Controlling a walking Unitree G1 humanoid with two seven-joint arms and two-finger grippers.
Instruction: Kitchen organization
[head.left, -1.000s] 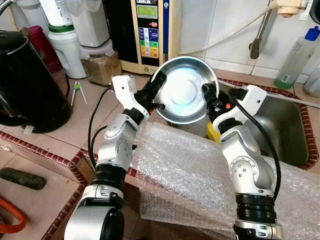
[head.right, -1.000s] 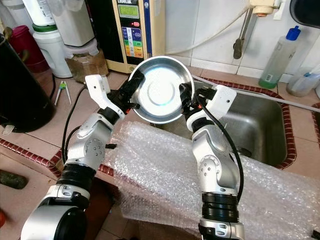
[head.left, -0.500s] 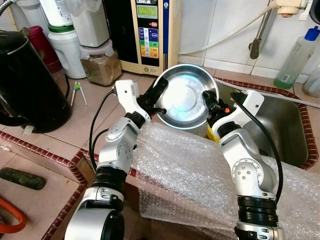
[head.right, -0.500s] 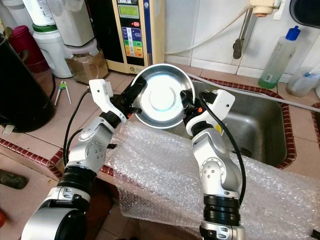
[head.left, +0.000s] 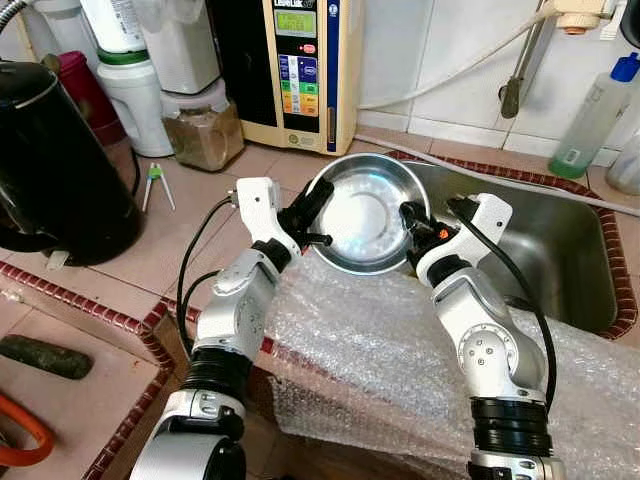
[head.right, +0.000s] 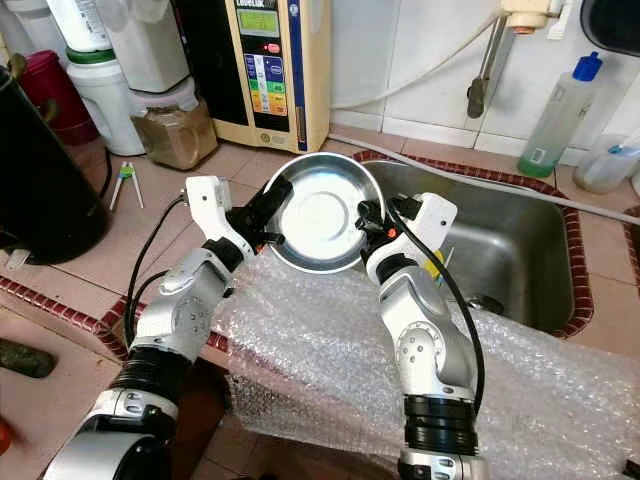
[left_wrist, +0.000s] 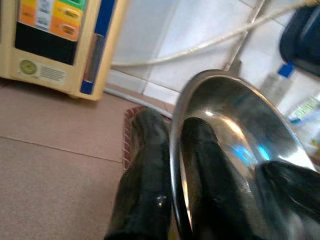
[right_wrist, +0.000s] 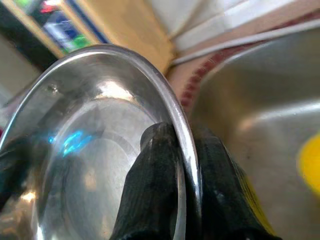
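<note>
A shiny steel bowl (head.left: 365, 212) is held tilted toward me over the counter's edge beside the sink (head.left: 560, 250). My left gripper (head.left: 308, 208) is shut on the bowl's left rim, one finger (left_wrist: 145, 185) outside and one inside. On the right rim my right gripper (head.left: 410, 222) is shut too, the edge (right_wrist: 182, 135) pinched between its fingers (right_wrist: 152, 185). The bowl looks empty inside.
Bubble wrap (head.left: 380, 350) drapes over the counter's front under both arms. A black kettle (head.left: 50, 160) stands at the left, a beige water unit (head.left: 300, 65) and jars at the back. Small tongs (head.left: 155, 180) lie on the tiles. A bottle (head.left: 595, 110) stands behind the sink.
Both grippers have brought the bowl down and a little toward me, and it now tilts flatter. The hold on both rims is unchanged.
</note>
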